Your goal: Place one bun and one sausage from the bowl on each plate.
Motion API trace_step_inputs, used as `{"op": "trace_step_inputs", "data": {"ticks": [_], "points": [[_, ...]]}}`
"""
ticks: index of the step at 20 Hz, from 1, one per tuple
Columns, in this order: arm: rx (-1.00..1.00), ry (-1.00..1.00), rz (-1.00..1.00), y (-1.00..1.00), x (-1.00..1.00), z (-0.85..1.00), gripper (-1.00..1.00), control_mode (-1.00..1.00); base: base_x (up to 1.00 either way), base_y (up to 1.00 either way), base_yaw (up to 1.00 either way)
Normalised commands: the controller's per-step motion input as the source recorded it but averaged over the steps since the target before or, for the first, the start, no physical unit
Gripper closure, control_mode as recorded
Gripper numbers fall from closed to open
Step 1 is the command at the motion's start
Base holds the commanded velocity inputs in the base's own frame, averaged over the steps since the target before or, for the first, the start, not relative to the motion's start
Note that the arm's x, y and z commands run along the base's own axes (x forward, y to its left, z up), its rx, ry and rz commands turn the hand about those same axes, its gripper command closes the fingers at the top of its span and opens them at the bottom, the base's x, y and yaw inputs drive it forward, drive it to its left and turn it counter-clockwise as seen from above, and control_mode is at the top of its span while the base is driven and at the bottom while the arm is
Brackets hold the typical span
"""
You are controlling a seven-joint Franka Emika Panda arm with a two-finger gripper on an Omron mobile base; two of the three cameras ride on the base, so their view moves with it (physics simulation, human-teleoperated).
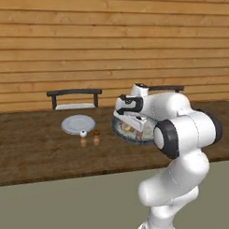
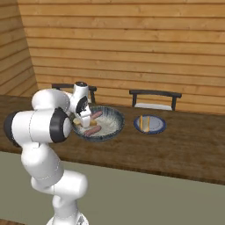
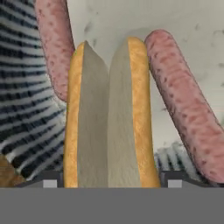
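The bun (image 3: pixel 109 122) lies split side up in the patterned bowl (image 3: pixel 26 87), between two pink sausages (image 3: pixel 186 113) (image 3: pixel 54 43). My gripper (image 3: pixel 111 180) straddles the bun's near end, and its fingertips (image 3: pixel 51 179) lie against both sides of the bun. The hand (image 1: pixel 135 122) hangs low over the bowl (image 1: pixel 121 133) on the counter. In the right base view the bowl (image 2: pixel 112 115) shows both sausages (image 2: pixel 96 115). The pale grey plate (image 1: pixel 77 124) sits bare to the bowl's left. The blue-rimmed plate (image 2: pixel 150 124), right of the bowl, carries one split bun.
Two small shakers (image 1: pixel 83 134) (image 1: pixel 96 133) stand just in front of the grey plate. Dark chairs (image 1: pixel 74 97) (image 2: pixel 154 97) sit behind the wooden counter (image 2: pixel 184 154), against a plank wall. The counter's front edge runs close to my base.
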Motion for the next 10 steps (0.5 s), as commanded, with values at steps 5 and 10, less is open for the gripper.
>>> {"op": "trace_step_inputs", "data": {"ticks": [5, 10], "points": [[0.0, -0.16, 0.15, 0.34, -0.56, 0.84, 1.0, -1.0, 0.0, 0.0, 0.0], [0.0, -0.06, 0.31, 0.5, -0.3, 0.81, 1.0, -1.0, 0.0, 0.0, 0.0]]}}
